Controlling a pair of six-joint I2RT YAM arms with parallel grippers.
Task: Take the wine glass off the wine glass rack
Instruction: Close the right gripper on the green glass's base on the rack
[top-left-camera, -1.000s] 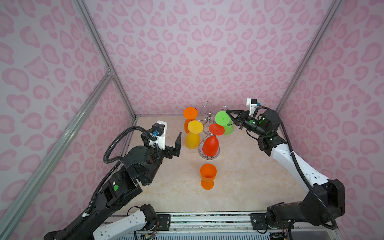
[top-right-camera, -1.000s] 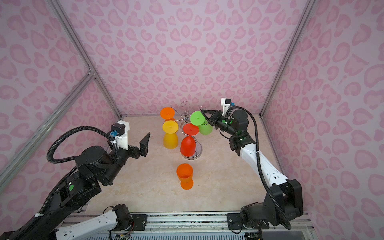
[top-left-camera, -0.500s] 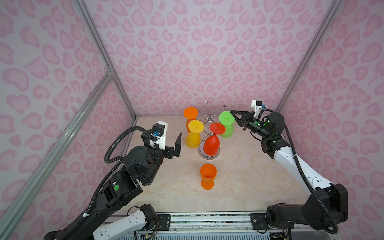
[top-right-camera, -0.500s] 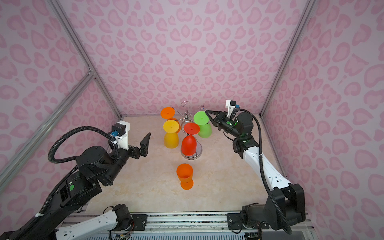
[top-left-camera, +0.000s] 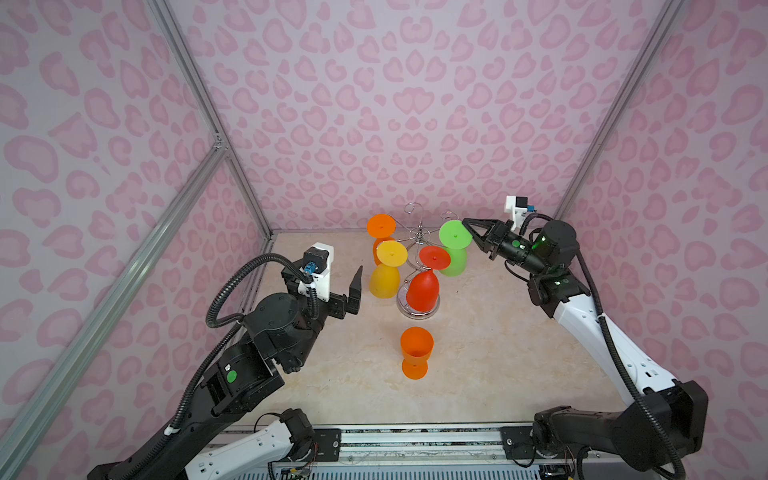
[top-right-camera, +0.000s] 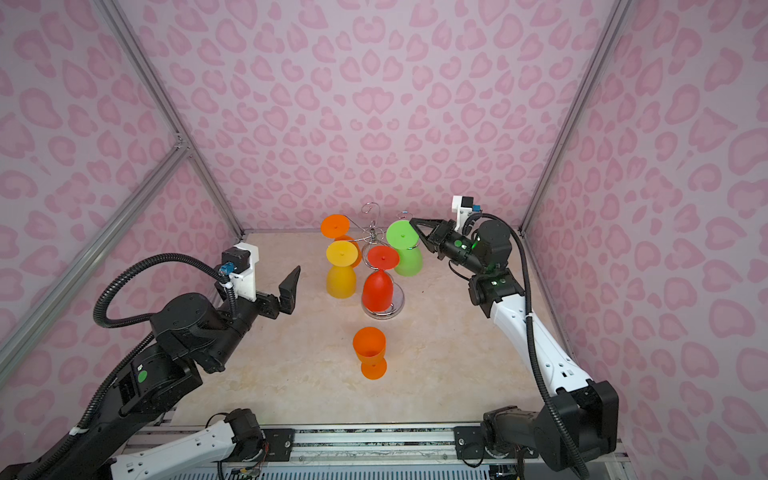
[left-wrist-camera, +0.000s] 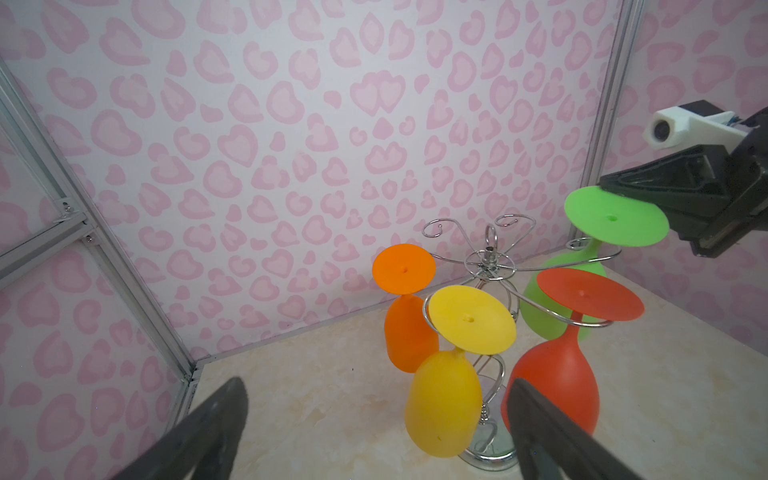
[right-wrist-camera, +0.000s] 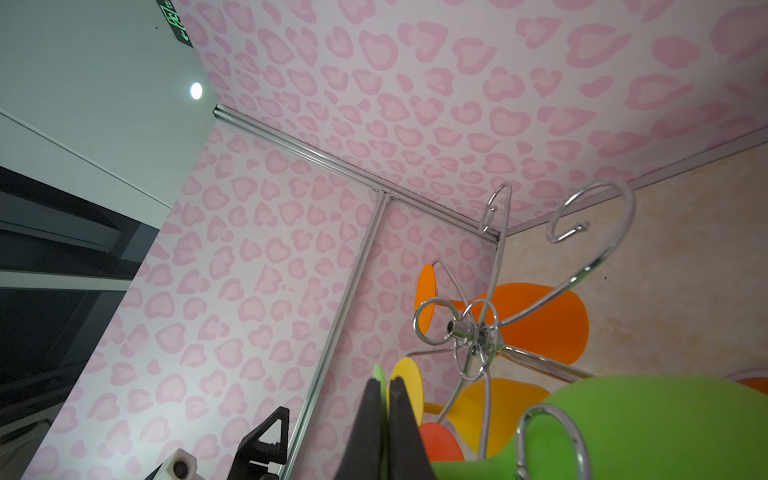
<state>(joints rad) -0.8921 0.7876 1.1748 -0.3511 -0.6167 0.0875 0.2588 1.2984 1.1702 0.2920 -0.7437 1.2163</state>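
Note:
The chrome wine glass rack (top-left-camera: 420, 237) (top-right-camera: 375, 237) (left-wrist-camera: 489, 262) stands at the back middle of the table. A green wine glass (top-left-camera: 455, 235) (top-right-camera: 402, 236) (left-wrist-camera: 615, 218) (right-wrist-camera: 648, 424) hangs upside down at its right side. My right gripper (top-left-camera: 467, 222) (top-right-camera: 413, 221) (right-wrist-camera: 384, 384) is shut on the edge of the green glass's round foot. A curled hook of the rack still shows around the green stem. My left gripper (left-wrist-camera: 376, 395) (top-left-camera: 338, 291) stands open to the left of the rack, apart from the glasses, with nothing between its fingers.
Orange (top-left-camera: 381, 226), yellow (top-left-camera: 391, 253) and red (top-left-camera: 434, 257) glasses hang upside down on the rack. Another orange glass (top-left-camera: 416, 349) stands upright on the table in front of the rack's base (top-left-camera: 432, 312). Pink patterned walls enclose the table on three sides.
My right gripper has drawn back to the right with the green glass's foot in it, and the glass has shifted outward from the rack's centre. The left arm has stayed still.

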